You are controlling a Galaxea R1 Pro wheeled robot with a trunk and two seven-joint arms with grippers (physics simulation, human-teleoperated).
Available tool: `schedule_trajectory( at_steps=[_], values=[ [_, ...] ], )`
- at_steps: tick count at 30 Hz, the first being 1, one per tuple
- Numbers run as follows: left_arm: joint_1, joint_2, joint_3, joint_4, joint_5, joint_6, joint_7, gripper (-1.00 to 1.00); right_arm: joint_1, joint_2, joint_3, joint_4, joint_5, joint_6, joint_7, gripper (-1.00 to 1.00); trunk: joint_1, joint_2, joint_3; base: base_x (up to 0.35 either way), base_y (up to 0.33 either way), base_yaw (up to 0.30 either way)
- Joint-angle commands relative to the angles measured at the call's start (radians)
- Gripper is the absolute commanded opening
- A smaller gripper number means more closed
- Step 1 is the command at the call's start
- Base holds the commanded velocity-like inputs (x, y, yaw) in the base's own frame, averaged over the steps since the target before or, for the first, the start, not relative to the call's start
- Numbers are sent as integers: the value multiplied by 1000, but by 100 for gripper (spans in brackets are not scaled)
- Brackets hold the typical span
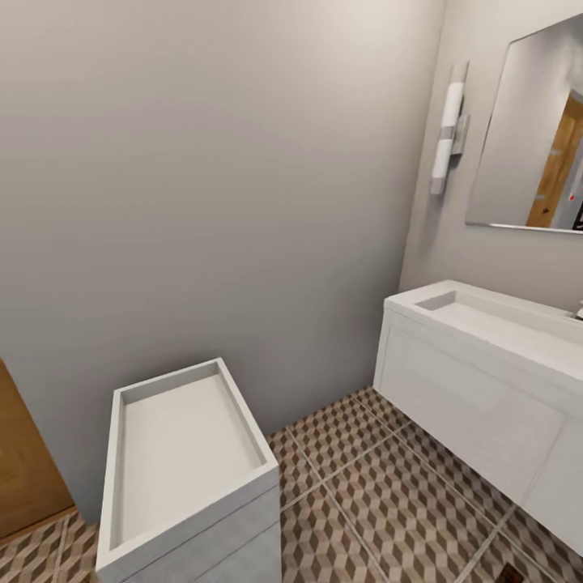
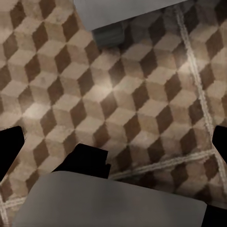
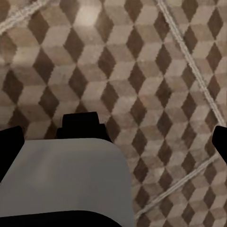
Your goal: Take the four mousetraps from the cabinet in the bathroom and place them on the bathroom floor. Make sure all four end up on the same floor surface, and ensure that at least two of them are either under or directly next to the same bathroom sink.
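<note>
The sink (image 1: 494, 320), a wide white basin on a wall-hung vanity, stands at the right of the head view. A sliver of its tap (image 1: 579, 310) shows at the frame edge. The cube-patterned bathroom floor (image 1: 389, 494) runs under it. No mousetrap is clearly in view; a small dark spot (image 1: 512, 573) on the tiles at the bottom edge is too cut off to identify. In the wrist views, my left gripper (image 2: 113, 142) and right gripper (image 3: 113, 139) hang open over bare floor tiles, with nothing between their fingers.
A white box-shaped unit with a recessed top (image 1: 190, 461) stands at the lower left against the grey wall. An orange-brown wooden panel (image 1: 24, 461) shows at the left edge. A mirror (image 1: 530, 129) and a wall light (image 1: 449, 129) hang above the sink.
</note>
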Motion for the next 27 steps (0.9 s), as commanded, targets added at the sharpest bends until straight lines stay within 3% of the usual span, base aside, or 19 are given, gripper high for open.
schedule_trajectory(
  at_steps=[1, 27],
  values=[
    [-1, 0, 3, 1, 4, -4, 0, 100, -1, 0, 6, 3, -7, -7, 0, 100, 0, 0, -1, 0, 0, 264],
    [-1, 1, 3, 1, 4, -4, 0, 100, -1, -1, 6, 3, -7, -8, 4, 100, 0, 0, -1, 0, 0, 283]
  ],
)
